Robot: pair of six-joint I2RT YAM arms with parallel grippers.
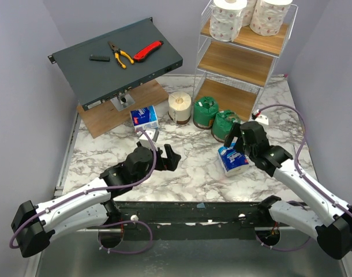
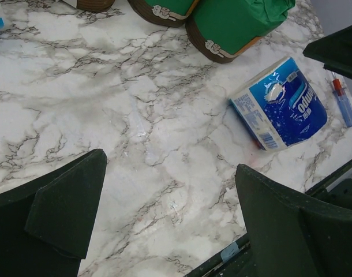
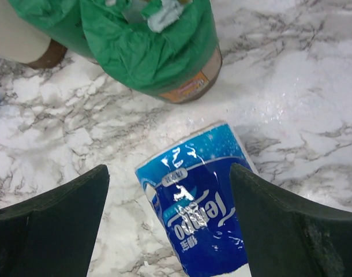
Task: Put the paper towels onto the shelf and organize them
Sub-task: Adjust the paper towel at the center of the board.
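The shelf [image 1: 278,55] stands at the back right with white pink-printed rolls [image 1: 229,20] on its top tier. On the marble lie a cream roll [image 1: 179,107], two green-wrapped rolls [image 1: 205,112] [image 1: 225,124] and two blue-and-white packs [image 1: 145,117] [image 1: 232,160]. My right gripper [image 3: 169,173] is open and hangs just above the nearer pack [image 3: 202,213], one finger on each side; a gap shows on the left side. The green roll [image 3: 153,52] sits just beyond. My left gripper [image 2: 170,164] is open over bare marble, left of that pack [image 2: 283,104].
A slanted dark grey metal box [image 1: 115,78] at the back left carries pliers [image 1: 120,55] and a red knife [image 1: 148,51], with a flat wooden board [image 1: 101,121] beneath it. A small red-tipped blue object [image 2: 343,103] lies right of the pack. Walls close in on both sides.
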